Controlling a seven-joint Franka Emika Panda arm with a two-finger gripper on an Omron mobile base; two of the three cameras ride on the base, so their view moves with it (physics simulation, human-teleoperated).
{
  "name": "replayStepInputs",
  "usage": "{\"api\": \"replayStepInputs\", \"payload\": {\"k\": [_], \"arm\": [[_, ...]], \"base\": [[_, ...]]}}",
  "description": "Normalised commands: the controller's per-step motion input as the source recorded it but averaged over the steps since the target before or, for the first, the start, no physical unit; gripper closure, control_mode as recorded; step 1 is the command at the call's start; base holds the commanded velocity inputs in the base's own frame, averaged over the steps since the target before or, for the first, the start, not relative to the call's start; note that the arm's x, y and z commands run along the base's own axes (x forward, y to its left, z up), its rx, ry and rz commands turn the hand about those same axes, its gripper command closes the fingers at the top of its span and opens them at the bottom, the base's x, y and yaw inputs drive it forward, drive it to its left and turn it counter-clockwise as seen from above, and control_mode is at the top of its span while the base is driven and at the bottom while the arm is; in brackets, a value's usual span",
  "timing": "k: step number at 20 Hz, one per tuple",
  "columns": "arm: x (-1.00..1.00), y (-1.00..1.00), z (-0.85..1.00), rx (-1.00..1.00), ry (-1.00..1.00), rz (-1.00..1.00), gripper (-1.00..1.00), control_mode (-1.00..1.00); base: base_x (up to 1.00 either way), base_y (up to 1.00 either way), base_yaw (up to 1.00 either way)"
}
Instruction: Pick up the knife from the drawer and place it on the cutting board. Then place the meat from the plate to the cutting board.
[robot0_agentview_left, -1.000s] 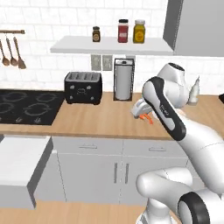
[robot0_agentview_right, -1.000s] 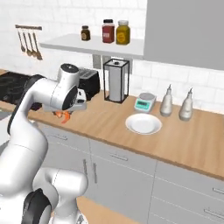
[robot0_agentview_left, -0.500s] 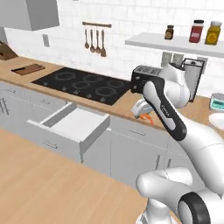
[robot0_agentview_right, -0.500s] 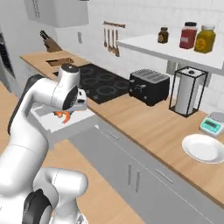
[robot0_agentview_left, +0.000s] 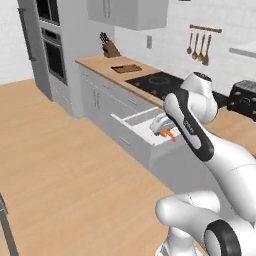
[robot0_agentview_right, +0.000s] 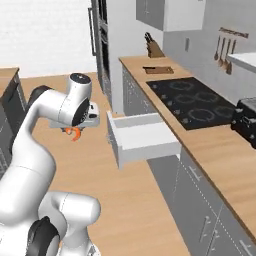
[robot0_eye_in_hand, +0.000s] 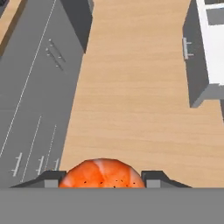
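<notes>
My gripper (robot0_eye_in_hand: 103, 180) is shut on the meat (robot0_eye_in_hand: 102, 174), an orange-red curled piece that hangs over the wooden floor. In the base views the gripper (robot0_agentview_left: 166, 132) (robot0_agentview_right: 74, 130) holds the meat (robot0_agentview_left: 170, 135) (robot0_agentview_right: 75, 134) beside the open drawer (robot0_agentview_left: 136, 120) (robot0_agentview_right: 140, 138), whose white inside looks bare. The cutting board (robot0_agentview_left: 126, 68) (robot0_agentview_right: 159, 70) lies far off on the counter, beyond the stove. A slim dark shape lies on the board; it is too small to tell whether that is the knife.
A black stove (robot0_agentview_left: 164, 82) (robot0_agentview_right: 192, 102) sits between the board and a toaster (robot0_agentview_left: 243, 98). A knife block (robot0_agentview_left: 109, 48) (robot0_agentview_right: 153, 48) stands in the counter's far corner beside a tall oven cabinet (robot0_agentview_left: 50, 48). Wide wooden floor (robot0_agentview_left: 60, 170) lies left of the cabinets.
The whole scene has shifted: the base has turned left from the plate end to the drawer and stove. The gripper stays shut on the meat.
</notes>
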Motion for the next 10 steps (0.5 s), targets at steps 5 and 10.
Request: {"api": "replayStepInputs", "payload": {"k": [5,10], "arm": [[0.0,0.0,0.0,0.0,0.0,0.0,1.0,1.0],[0.0,0.0,0.0,0.0,0.0,0.0,1.0,1.0]], "base": [[0.01,0.48,0.61],[0.31,0.22,0.24]]}}
